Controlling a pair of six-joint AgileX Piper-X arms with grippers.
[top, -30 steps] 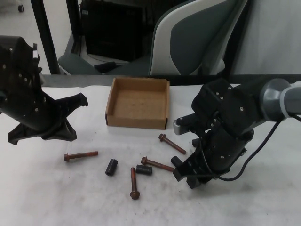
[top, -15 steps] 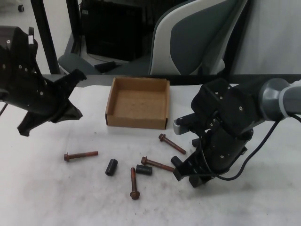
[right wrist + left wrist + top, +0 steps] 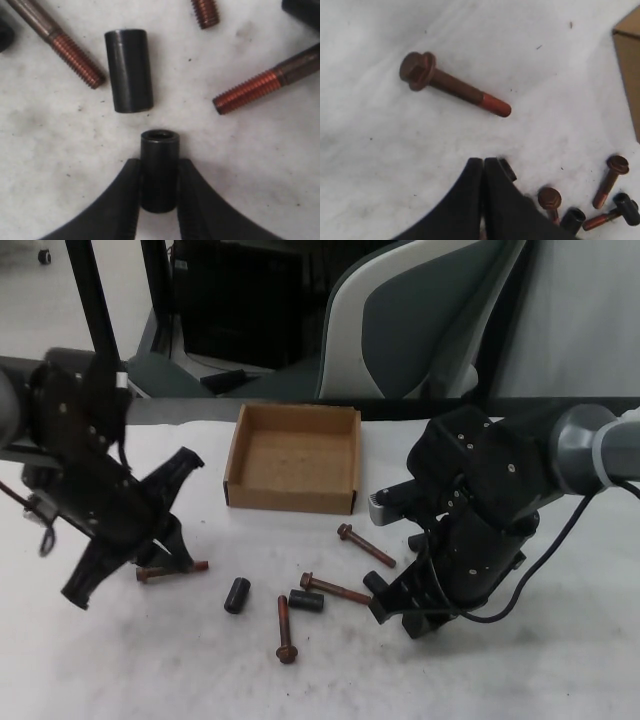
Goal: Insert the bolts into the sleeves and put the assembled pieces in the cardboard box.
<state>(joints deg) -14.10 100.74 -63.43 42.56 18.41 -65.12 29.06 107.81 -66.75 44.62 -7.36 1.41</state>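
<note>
Closest of all on the white bench (image 3: 120, 670) lies the nearest bolt (image 3: 284, 630), with its head toward us. Just past it, low on the right side, the right gripper (image 3: 159, 162) is squeezed tight on a little black sleeve (image 3: 159, 150). The sleeve pokes out from between the two fingers. Right in front of it a loose sleeve (image 3: 129, 70) lies flat on the bench. The screw ends of two bolts lie on either side of it and do not touch it. The middle bolt (image 3: 335, 588) lies just beside this sleeve. A bit to the left, another sleeve (image 3: 237, 595) sits on its own. Farther left, the left gripper (image 3: 484, 161) hangs low over the bench with its two fingers pressed together and nothing between them. The lone bolt (image 3: 452, 85) lies near those fingers but does not touch them. A little farther back, the far bolt (image 3: 365, 545) lies slanted. Behind all of these stands the cardboard box (image 3: 240, 455), open on top and well apart from both grippers. Past the bench is a grey and white chair (image 3: 420, 320).
</note>
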